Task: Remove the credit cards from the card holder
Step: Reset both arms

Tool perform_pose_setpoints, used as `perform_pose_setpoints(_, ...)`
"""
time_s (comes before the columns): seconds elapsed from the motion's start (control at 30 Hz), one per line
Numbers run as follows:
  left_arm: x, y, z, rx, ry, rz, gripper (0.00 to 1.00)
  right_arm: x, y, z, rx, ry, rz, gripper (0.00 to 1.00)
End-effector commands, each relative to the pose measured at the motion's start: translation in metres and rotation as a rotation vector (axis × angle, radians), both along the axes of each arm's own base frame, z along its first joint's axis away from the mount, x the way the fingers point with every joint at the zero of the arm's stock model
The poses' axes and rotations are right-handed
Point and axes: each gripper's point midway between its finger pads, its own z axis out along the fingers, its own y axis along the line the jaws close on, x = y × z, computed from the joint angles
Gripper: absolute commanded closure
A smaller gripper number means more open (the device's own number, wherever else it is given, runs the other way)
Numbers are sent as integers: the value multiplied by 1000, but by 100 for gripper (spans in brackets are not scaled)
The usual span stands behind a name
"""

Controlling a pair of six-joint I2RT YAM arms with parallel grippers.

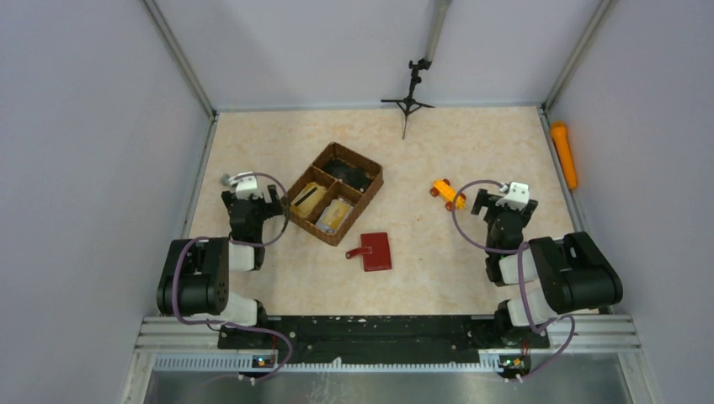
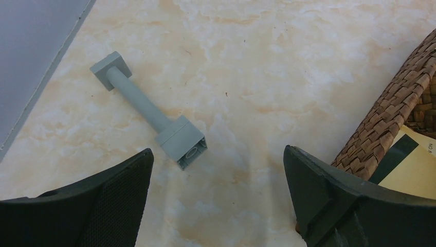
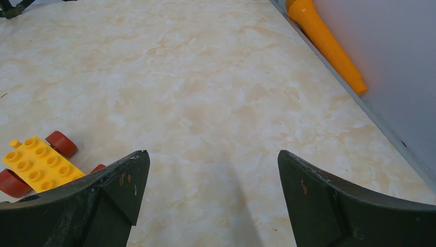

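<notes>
The card holder, a small dark red wallet, lies closed on the table between the two arms, its snap tab pointing left. No credit cards show; they are hidden. My left gripper hovers open over bare tabletop, left of the woven basket and well away from the card holder. My right gripper stands open over bare tabletop to the right, with nothing between its fingers. Neither wrist view shows the card holder.
A brown woven basket with three compartments holds flat yellowish items. A grey peg-like piece lies ahead of the left gripper. A yellow wheeled toy brick sits left of the right gripper. An orange cylinder lies by the right wall, a small tripod at the back.
</notes>
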Motion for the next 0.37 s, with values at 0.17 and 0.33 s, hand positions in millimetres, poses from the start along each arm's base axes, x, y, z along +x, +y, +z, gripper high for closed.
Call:
perform_pose_setpoints(0.17,15,2,26,-9,-81,4,1,8,-1,16,23,-66,-2,2)
perform_pose_setpoints(0.33,14,2,26,-8,-84,5,1,8,-1,16,23,-66,-1,2)
